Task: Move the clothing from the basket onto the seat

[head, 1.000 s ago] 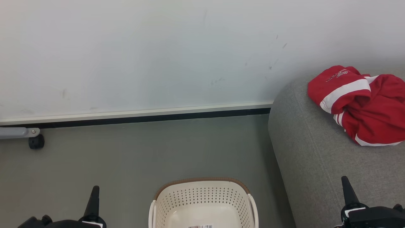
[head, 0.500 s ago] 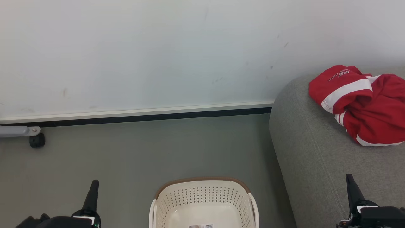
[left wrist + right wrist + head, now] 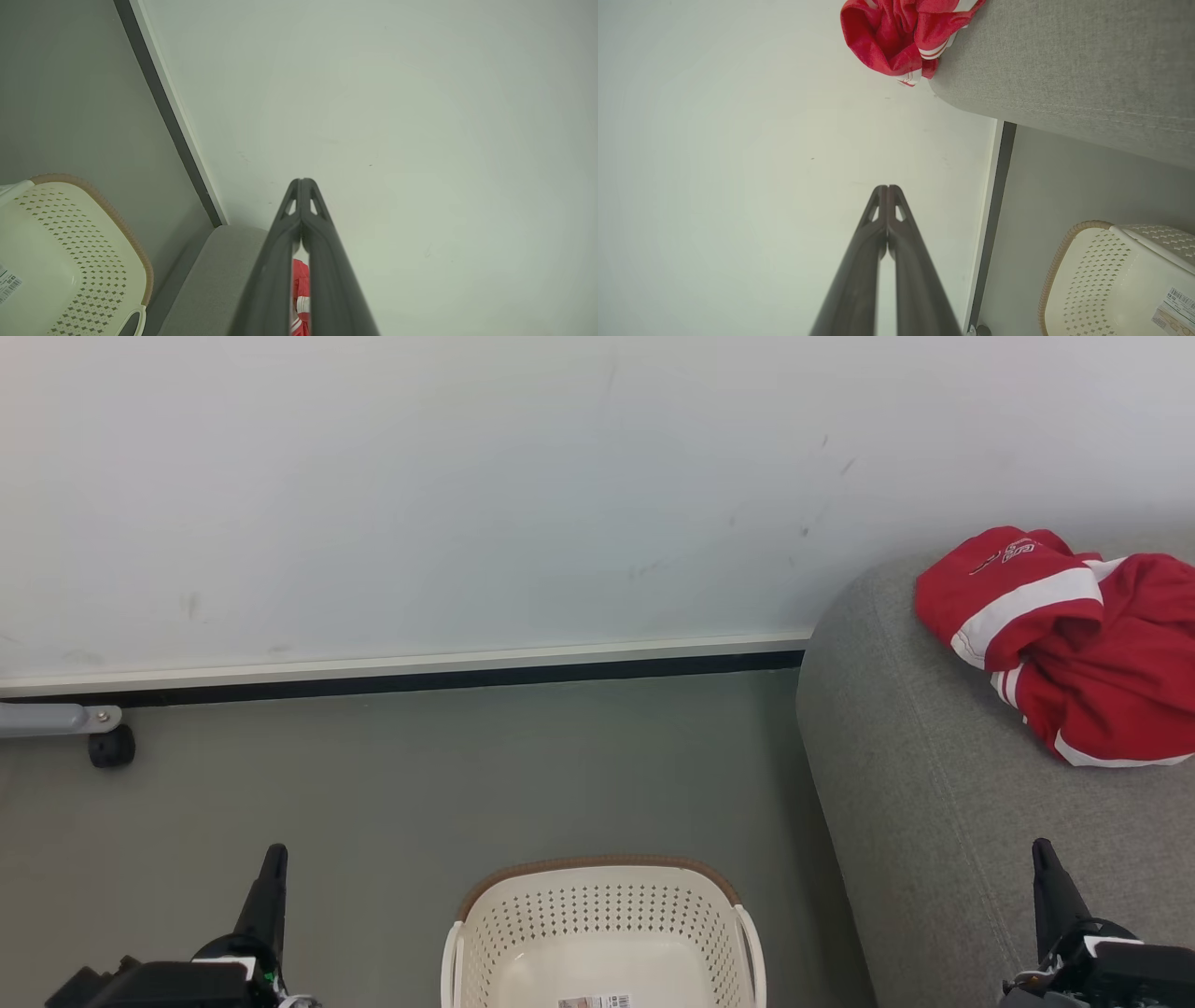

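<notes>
The clothing (image 3: 1074,653) is seen lying in a crumpled red heap, crossed by white stripes, on the seat (image 3: 915,803). It is set near the seat's rounded end and close to the wall (image 3: 467,476). The basket (image 3: 597,907) is stood on the floor (image 3: 420,784) just beside that end of the seat, well apart from the clothing. A barcode label (image 3: 593,1001) is seen on its pale bottom. A dark skirting (image 3: 420,679) is run along the foot of the wall, and a black castor (image 3: 111,748) under a grey bar is seen at the far left.

The left tool (image 3: 302,183) is held above the floor to the left of the basket and is pointed towards the wall. In the left wrist view its two fingers are pressed together at the tips. The right tool (image 3: 887,189) is held over the near part of the seat, well apart from the clothing. Its fingers are likewise shown pressed together in the right wrist view.
</notes>
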